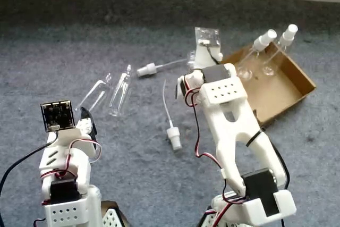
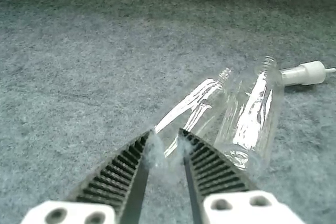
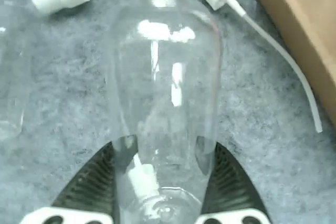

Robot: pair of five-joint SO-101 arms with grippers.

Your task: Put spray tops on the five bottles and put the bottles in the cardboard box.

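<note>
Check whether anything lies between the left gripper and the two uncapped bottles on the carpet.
Nothing visible does: the nearly closed left gripper sits right at the nearer bottle's base, the second bottle beside it.

My left arm [image 1: 66, 174] sits folded back and low, my left gripper [image 2: 167, 148] pointing forward with its fingers slightly parted. My right arm [image 1: 234, 126] stretches far ahead, my right gripper [image 3: 163, 153] clamped around a clear bottle [image 3: 165, 66].
</note>
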